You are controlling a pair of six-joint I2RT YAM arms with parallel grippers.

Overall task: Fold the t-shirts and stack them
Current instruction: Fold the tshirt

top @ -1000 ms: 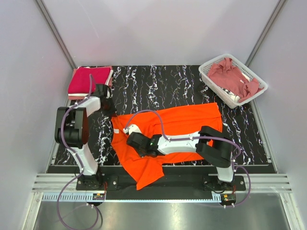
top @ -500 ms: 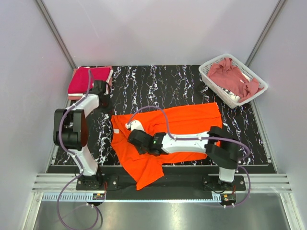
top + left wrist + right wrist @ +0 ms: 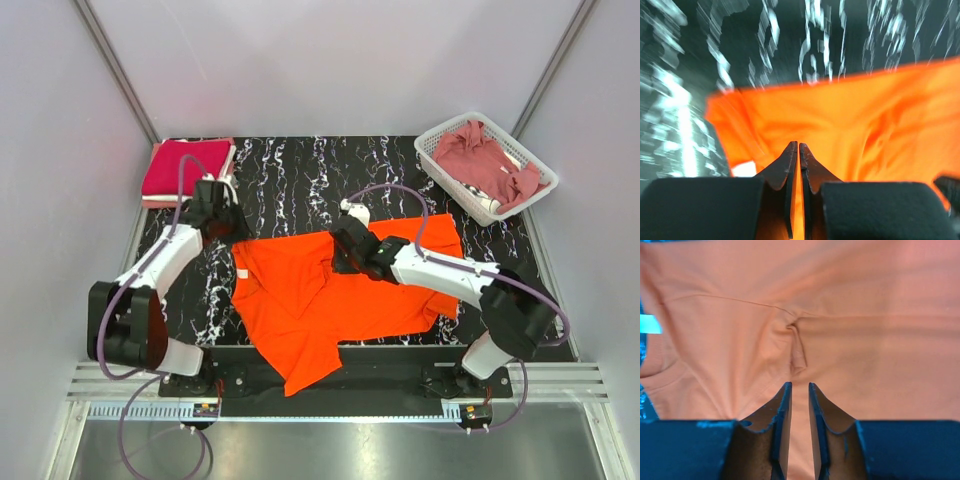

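The bright orange cloth t-shirt [image 3: 300,300] lies spread flat in the middle of the black, white-veined desk [image 3: 330,170]. Its long axis runs left to right, with the collar end to the left. Its near-left flap reaches past the desk's near edge, and a bare strip remains beyond its right hem. Farther back, open desk lies between the folded crimson-magenta t-shirt [image 3: 185,165] in the far-left corner and the white plastic lattice basket [image 3: 450,188] at far right, which holds a dusty rose t-shirt [image 3: 485,155]. The left fingers [image 3: 790,165] are over the orange shirt's far-left corner. They are almost closed, with only a slit and no cloth seen between them. The right fingers [image 3: 780,415], over the shirt's middle near its far edge, stand slightly apart and empty.
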